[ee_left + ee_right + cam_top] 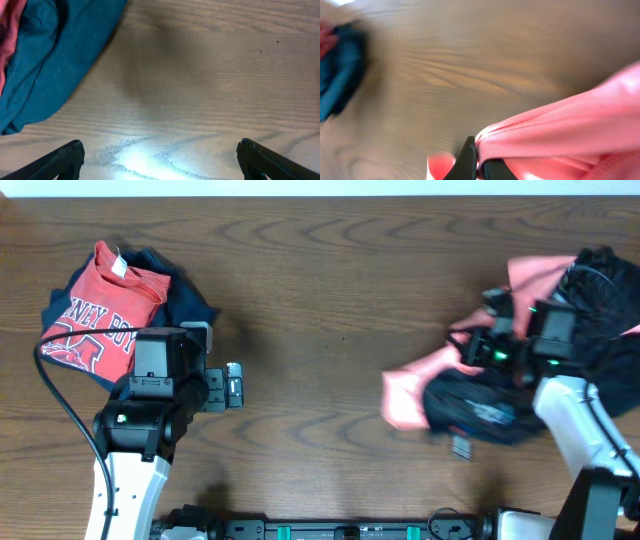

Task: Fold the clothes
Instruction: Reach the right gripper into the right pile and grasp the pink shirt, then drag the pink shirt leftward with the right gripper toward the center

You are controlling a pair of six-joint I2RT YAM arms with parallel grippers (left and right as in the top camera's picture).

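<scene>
The salmon-pink T-shirt (pixel 410 388) hangs bunched at the right of the table, partly under dark garments. My right gripper (pixel 478 340) is shut on a fold of it and holds it up off the table; in the right wrist view the fingers (pixel 479 160) pinch the pink fabric (pixel 560 130). My left gripper (pixel 236 385) is open and empty over bare wood left of centre; its two fingertips show wide apart (pixel 160 157) in the left wrist view.
A red shirt with white lettering (pixel 100 310) lies on a dark blue garment (pixel 190 300) at the back left; the blue cloth shows in the left wrist view (pixel 50 60). Black garments (pixel 600 310) are piled at the right, one with white print (pixel 480 415).
</scene>
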